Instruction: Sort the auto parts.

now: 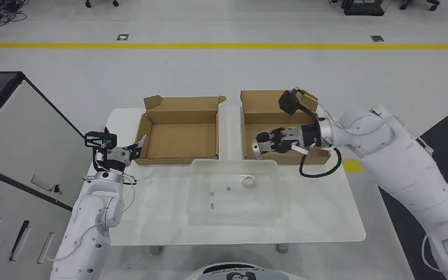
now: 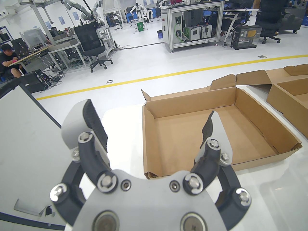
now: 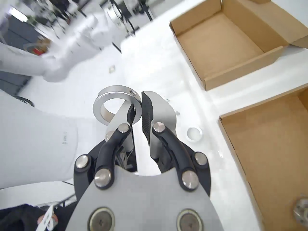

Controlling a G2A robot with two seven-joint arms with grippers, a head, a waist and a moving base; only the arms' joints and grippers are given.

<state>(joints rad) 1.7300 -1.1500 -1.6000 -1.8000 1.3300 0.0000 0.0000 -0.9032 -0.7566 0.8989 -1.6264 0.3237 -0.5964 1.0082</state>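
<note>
My right gripper [image 3: 137, 112] is shut on the rim of a silver metal ring [image 3: 113, 102], held in the air. From above, that gripper [image 1: 260, 145] sits over the near left edge of the right cardboard box [image 1: 266, 110]. A metal part [image 3: 300, 210] lies inside the right cardboard box [image 3: 272, 140]. A second silver ring [image 1: 248, 182] and a few small parts [image 1: 211, 205] lie in the clear tray [image 1: 269, 213]. The second silver ring [image 3: 194, 133] also shows below my held ring. My left gripper [image 2: 154, 126] stands open with nothing in it, beside the left cardboard box [image 2: 243, 106], seen from above [image 1: 133, 150].
The left cardboard box [image 1: 180, 133] is bare inside, with its flaps open toward the far side. The white table [image 1: 315, 231] has free room at the front. A grey panel [image 1: 35, 133] stands left of the table.
</note>
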